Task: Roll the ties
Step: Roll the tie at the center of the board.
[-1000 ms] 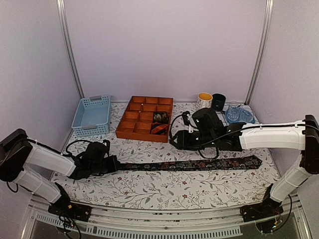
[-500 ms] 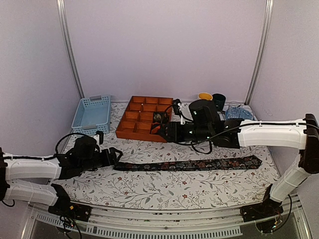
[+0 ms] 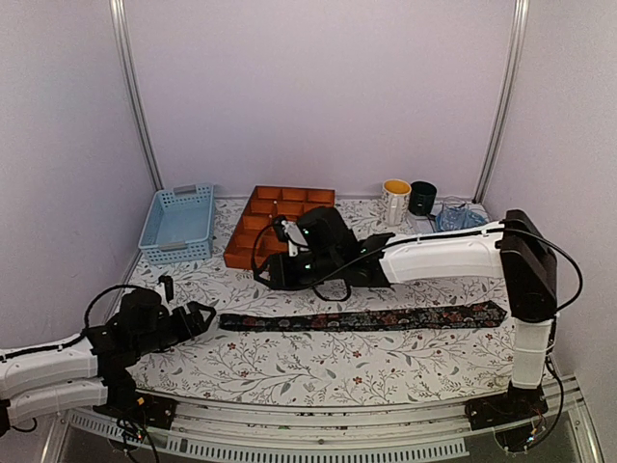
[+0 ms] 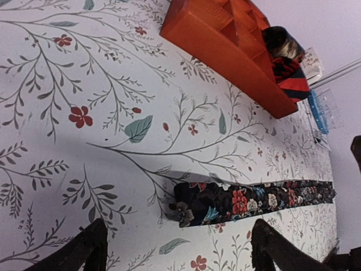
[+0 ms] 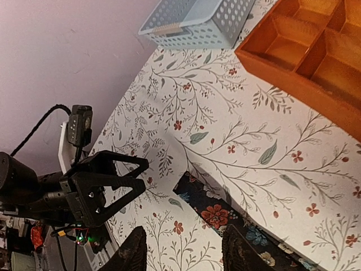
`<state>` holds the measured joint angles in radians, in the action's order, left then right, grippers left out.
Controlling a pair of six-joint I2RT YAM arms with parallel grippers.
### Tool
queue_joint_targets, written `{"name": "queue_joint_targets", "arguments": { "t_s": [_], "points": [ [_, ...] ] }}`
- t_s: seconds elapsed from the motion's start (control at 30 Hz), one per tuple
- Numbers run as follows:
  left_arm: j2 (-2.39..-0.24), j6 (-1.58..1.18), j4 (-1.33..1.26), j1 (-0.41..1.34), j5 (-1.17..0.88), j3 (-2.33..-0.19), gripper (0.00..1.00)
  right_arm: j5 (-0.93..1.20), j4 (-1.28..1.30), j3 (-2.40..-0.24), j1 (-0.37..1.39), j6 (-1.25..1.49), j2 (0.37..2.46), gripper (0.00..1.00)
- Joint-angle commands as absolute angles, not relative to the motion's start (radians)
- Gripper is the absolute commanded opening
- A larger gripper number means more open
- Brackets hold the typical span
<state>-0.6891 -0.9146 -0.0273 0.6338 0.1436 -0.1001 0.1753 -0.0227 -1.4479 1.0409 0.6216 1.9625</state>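
flat tie [image 3: 362, 319] — roll not yet started
left gripper [image 4: 180, 248] and right gripper [image 5: 185, 251] both have jaws apart, empty — next probably pinch its narrow end.

- Unrolled tie [image 3: 357, 319]: dark, multicoloured floral pattern; lies flat and straight on the floral tablecloth [image 3: 289, 362], narrow end at left.
- Dark rolled tie [image 4: 282, 41], red-and-black rolled tie [image 4: 290, 76]: coiled in adjacent compartments of the orange tray [image 4: 225, 59].

Back row, on floral tablecloth [image 3: 318, 362].
Blue perforated basket [image 3: 177, 224] sat back left, orange divided tray [image 3: 258, 224] beside it; cream mug [image 3: 395, 196] and dark mug [image 3: 421, 198] stood together, back right.
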Motion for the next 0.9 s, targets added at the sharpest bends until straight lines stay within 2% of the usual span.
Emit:
{"name": "queue_joint_targets", "arguments": {
  "t_s": [0.0, 0.17, 0.27, 0.53, 0.87],
  "points": [
    [-0.735, -0.904, -0.079, 0.582, 0.065, -0.106, 0.85, 0.246, 0.058, -1.525, 1.072, 0.676, 2.139, 0.42],
    [-0.854, -0.867, -0.148, 0.536, -0.034, -0.128, 0.84, 0.251, 0.133, -1.612, 1.076, 0.690, 2.251, 0.33],
    [-0.922, -0.859, -0.195, 0.522, -0.106, -0.129, 0.80, 0.260, 0.138, -1.619, 1.078, 0.696, 2.279, 0.26],
    [-0.954, -0.841, -0.239, 0.518, -0.145, -0.152, 0.44, 0.270, 0.127, -1.612, 1.079, 0.710, 2.303, 0.17],
    [-1.048, -0.803, -0.257, 0.518, -0.115, -0.172, 0.41, 0.260, 0.130, -1.592, 1.080, 0.736, 2.332, 0.13]
  ]
}}
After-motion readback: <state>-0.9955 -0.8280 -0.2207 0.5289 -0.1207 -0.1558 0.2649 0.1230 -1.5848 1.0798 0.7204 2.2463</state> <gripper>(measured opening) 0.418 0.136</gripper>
